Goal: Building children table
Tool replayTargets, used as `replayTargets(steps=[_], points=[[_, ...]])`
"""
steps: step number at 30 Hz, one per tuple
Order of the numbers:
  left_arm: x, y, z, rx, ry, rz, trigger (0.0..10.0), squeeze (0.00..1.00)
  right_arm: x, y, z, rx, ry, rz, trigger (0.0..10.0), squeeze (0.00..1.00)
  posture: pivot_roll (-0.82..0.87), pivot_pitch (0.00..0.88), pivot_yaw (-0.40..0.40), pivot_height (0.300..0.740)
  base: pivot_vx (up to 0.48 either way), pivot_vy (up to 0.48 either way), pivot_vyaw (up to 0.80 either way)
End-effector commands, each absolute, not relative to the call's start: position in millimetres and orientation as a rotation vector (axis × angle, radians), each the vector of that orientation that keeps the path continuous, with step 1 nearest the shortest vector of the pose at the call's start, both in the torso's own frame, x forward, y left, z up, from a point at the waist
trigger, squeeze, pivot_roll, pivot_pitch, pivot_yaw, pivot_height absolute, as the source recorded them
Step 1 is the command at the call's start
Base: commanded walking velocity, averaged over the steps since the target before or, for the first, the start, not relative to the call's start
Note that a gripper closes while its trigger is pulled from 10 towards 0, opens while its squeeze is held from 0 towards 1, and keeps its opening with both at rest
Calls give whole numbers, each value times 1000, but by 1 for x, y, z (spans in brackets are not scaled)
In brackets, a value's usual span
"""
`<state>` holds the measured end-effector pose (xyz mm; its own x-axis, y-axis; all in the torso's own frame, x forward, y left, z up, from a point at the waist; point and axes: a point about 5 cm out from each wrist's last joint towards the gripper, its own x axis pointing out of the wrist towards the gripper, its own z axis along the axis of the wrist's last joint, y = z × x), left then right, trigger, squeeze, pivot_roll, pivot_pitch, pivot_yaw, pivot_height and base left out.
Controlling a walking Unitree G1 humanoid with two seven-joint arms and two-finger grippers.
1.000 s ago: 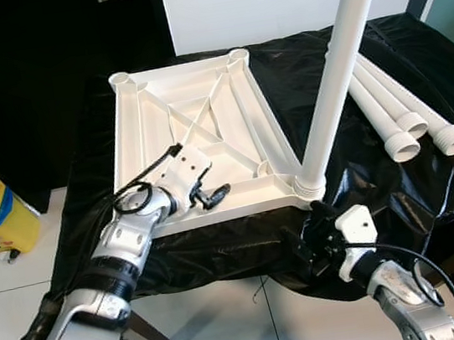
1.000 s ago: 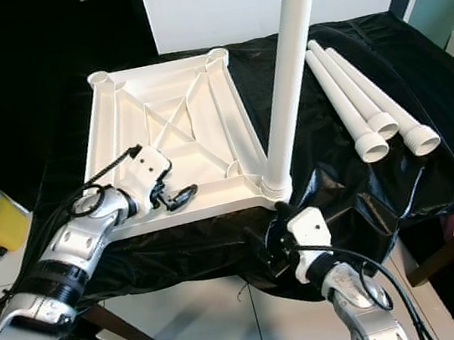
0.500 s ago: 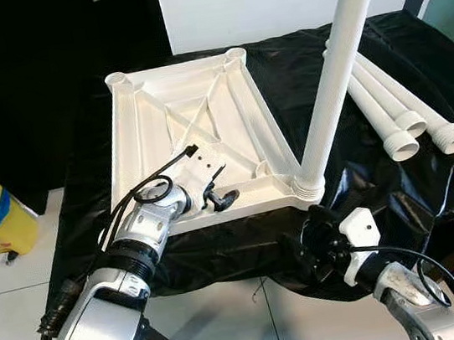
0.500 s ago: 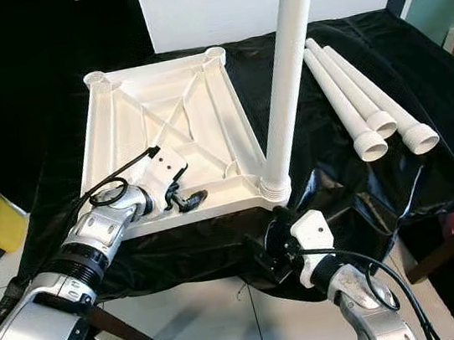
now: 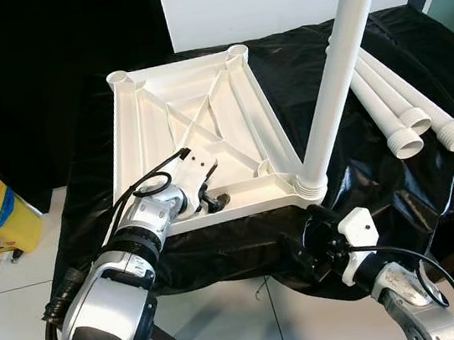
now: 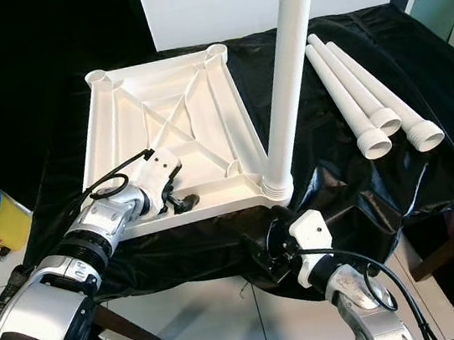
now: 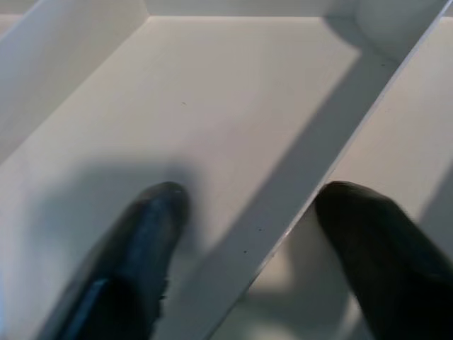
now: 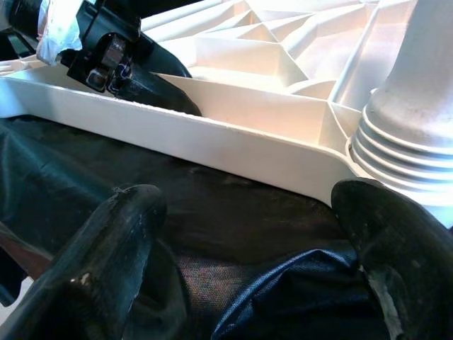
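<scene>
Left gripper (image 5: 214,199) bracing upturned tabletop (image 5: 162,128), one leg (image 5: 336,70) fitted at near-right corner.
Tabletop lies underside up on the black-draped table (image 5: 282,78), three spare legs (image 5: 409,110) to the far right. Left fingers spread, straddling a rib near the front rail. Right gripper (image 8: 248,234) spread and empty below the fitted leg's socket. Suggest keeping the left pressing down so the panel can't slide while the right fetches the next leg.

Spread fingers (image 7: 145,234) astride white tabletop rib (image 7: 297,191)
</scene>
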<state>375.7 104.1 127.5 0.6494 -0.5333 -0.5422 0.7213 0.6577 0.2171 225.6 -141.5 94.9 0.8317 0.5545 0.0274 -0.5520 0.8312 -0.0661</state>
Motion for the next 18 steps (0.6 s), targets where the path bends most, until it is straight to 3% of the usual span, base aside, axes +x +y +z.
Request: replayTargets(steps=[1, 18], points=[[379, 108, 126, 469, 459, -625, 0, 0, 224, -140, 94, -52, -45, 586, 10000, 0, -125, 60, 49, 740, 0, 0, 0], [383, 94, 131, 440, 429, -648, 0, 0, 225, -138, 94, -58, -57, 565, 10000, 0, -151, 55, 87, 740, 0, 0, 0]])
